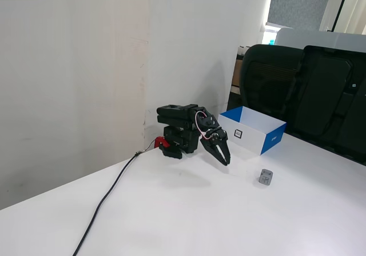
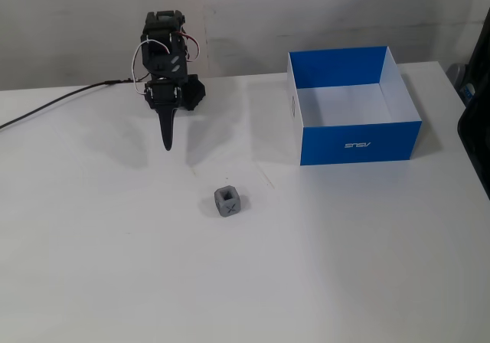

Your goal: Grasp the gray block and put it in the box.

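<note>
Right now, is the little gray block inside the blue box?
No, the gray block sits on the white table, apart from the box.

One fixed view looks from low beside the white table [image 1: 189,222], slantwise toward the blue-and-white cardboard box [image 1: 273,142]. The other looks steeply down from the front at that box [image 2: 360,142]. Both share arm, box and tabletop.

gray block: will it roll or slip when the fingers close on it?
The gray block sits flat on the table, a cube, so it probably won't roll. It looks rigid with recessed faces, likely easy to pinch. Being small and probably light, an off-center touch may slide it on the smooth top.
</note>
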`<action>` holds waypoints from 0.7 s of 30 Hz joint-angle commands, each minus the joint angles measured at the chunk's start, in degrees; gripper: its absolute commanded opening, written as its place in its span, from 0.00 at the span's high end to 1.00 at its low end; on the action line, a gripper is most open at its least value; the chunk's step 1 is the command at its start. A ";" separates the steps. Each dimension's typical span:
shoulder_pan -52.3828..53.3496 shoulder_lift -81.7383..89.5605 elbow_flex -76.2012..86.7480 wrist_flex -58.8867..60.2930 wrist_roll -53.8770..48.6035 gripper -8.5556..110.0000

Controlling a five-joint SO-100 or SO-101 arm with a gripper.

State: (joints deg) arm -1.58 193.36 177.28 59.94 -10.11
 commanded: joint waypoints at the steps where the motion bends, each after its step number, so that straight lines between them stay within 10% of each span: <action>1: -8.88 1.14 3.69 -1.05 13.62 0.93; 21: -7.82 1.14 3.69 -1.14 12.83 0.93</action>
State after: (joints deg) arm -9.40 193.36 177.28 59.77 2.29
